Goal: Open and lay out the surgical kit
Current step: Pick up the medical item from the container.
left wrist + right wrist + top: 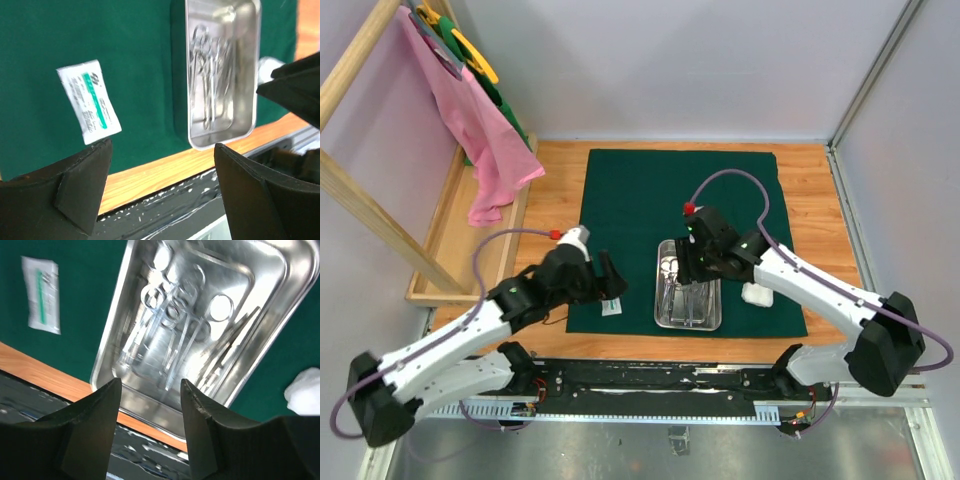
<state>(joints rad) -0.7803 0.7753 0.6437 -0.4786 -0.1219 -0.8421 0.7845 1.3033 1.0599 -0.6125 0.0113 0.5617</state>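
Jaws on your left gripper (610, 282) stand spread wide, nothing between them; they hang low over the green cloth (640, 190), close by the white packet (612, 307)

Jaws on your right gripper (692, 268) are parted too, empty, poised over the steel tray (659, 300); whether they touch the tray you cannot tell

Green cloth lies opened flat on the bench (810, 170)

Tray sits on the cloth toward its 6 o'clock edge, long side running 12 to 6. Slim steel clamps (170, 325) lie inside it, overlapped, ring handles toward the 12 o'clock end in the right wrist view

Packet lies flat on the cloth at about 8 o'clock from the tray, apart from it, near the cloth's near edge; green stripe on its face shows in the left wrist view

Gauze wad (758, 294) rests on the cloth at 3 o'clock from the tray, just beside it

Off the cloth at 10 o'clock: pink cloth (480, 130) draped over a wooden rack (360, 50)
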